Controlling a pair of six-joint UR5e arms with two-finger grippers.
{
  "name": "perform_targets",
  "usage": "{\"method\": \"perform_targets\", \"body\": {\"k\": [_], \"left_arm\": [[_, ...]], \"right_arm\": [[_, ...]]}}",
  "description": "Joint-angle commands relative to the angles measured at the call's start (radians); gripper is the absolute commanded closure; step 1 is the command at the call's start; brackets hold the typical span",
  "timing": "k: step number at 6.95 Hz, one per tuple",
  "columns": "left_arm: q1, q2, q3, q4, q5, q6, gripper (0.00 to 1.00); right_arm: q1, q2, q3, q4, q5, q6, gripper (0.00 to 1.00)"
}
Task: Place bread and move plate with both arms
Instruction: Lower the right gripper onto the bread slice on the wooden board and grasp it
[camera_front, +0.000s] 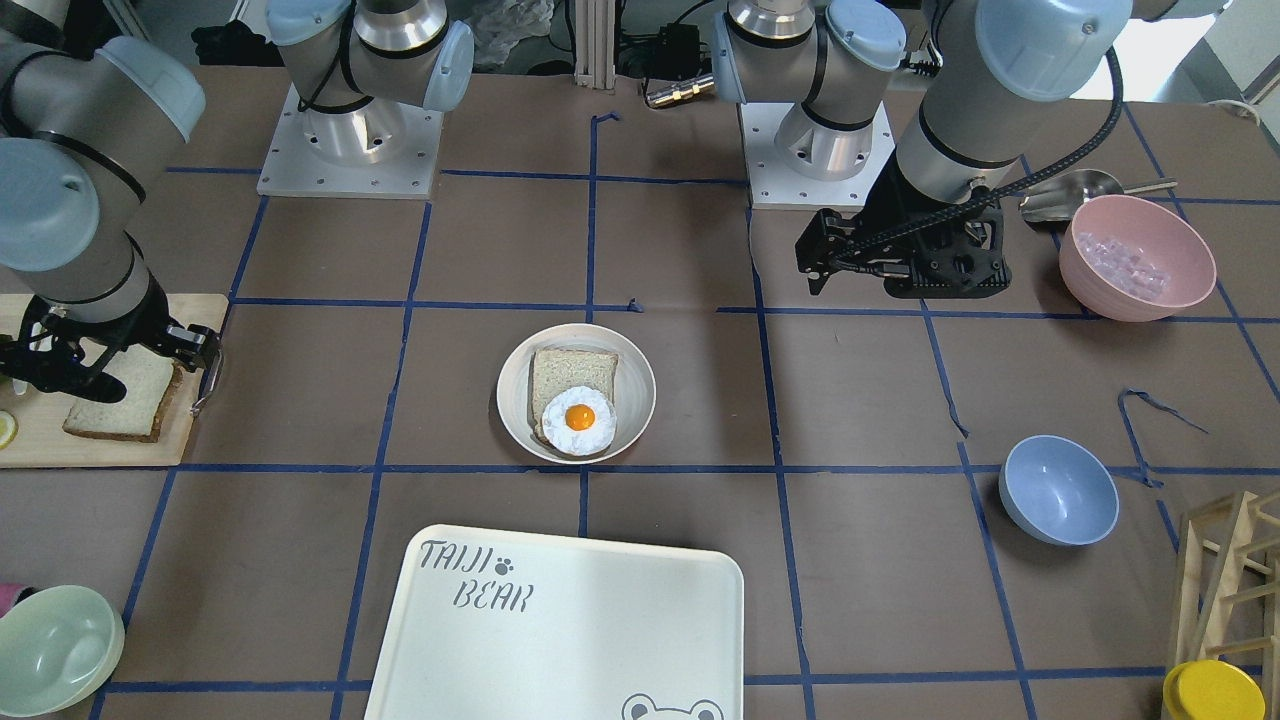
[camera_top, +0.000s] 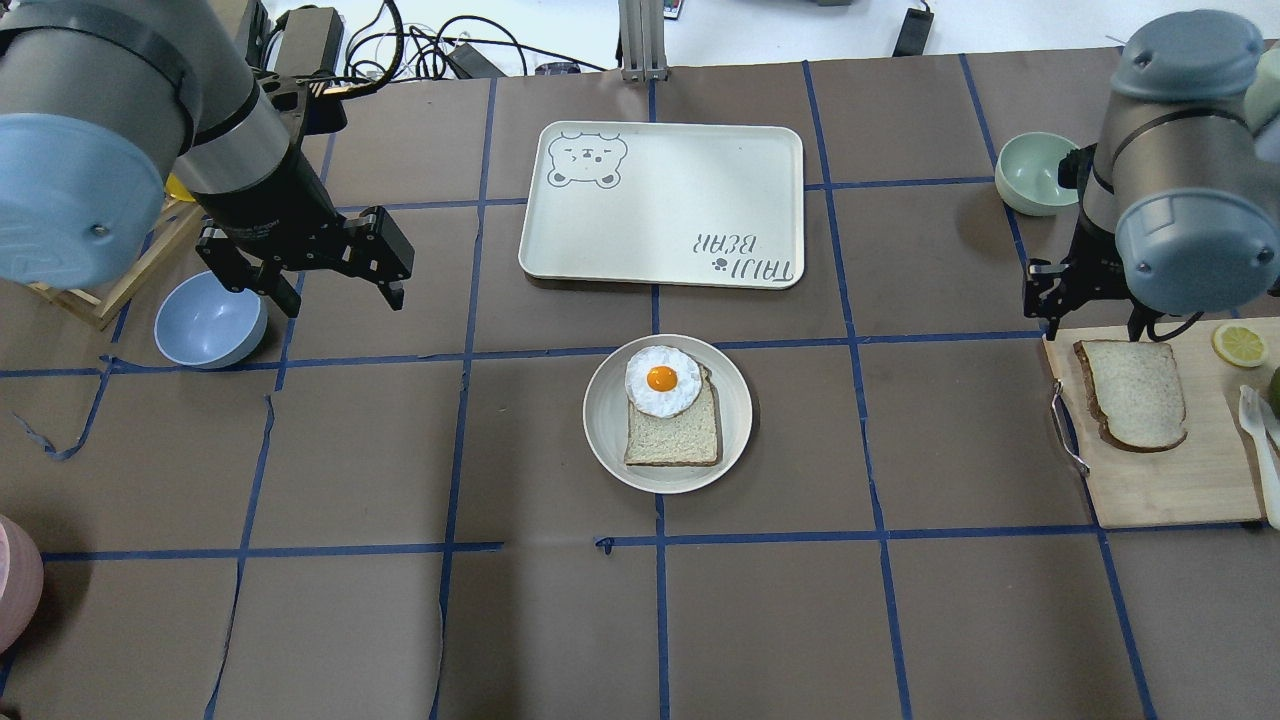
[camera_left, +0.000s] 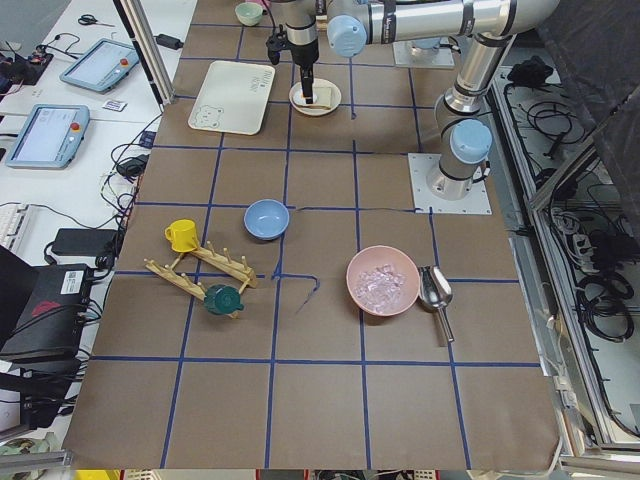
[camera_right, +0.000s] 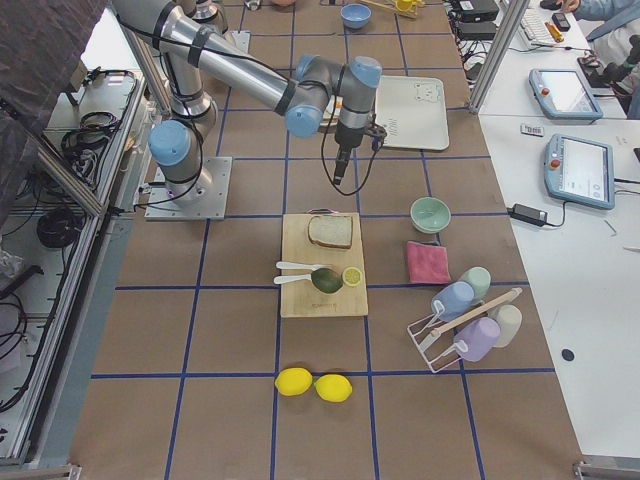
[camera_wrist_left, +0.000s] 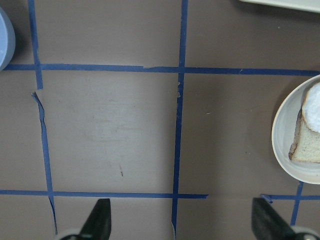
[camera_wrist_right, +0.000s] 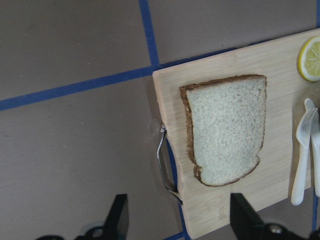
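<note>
Right gripper (camera_wrist_right: 181, 217) gapes wide, empty, near bread (camera_wrist_right: 227, 127)

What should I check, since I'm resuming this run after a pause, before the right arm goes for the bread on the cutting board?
1. Bread flat on the cutting board, nothing on it: ok.
2. Right gripper, jaws open and empty: ok.
3. Right gripper over the bread: not ok; it hangs by the board's edge, with the bread off to one side.
4. Plate ready to receive: ok; it holds a slice with a fried egg on top, nothing else.
5. Left gripper, jaws open, apart from the plate: ok.
</note>
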Motion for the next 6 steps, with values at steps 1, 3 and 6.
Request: {"method": "perform_targets", "body": {"k": [1,3,6], "left_arm": [[0.003,0.0,0.0,0.001,-0.002,-0.001,0.0],[0.004,0.0,0.0,0.0,-0.002,0.001,0.0],[0.004,-0.001,0.0,0.001,-0.002,0.001,0.0]], "right_arm": [[-0.072,0.09,0.119,-0.311,-0.027,-0.189,0.28],[-0.074,0.124,0.138,-0.346,-0.028,-0.234,0.37],[-0.074,0.135,0.146,-0.338,-0.036,-0.242,0.51]]}}
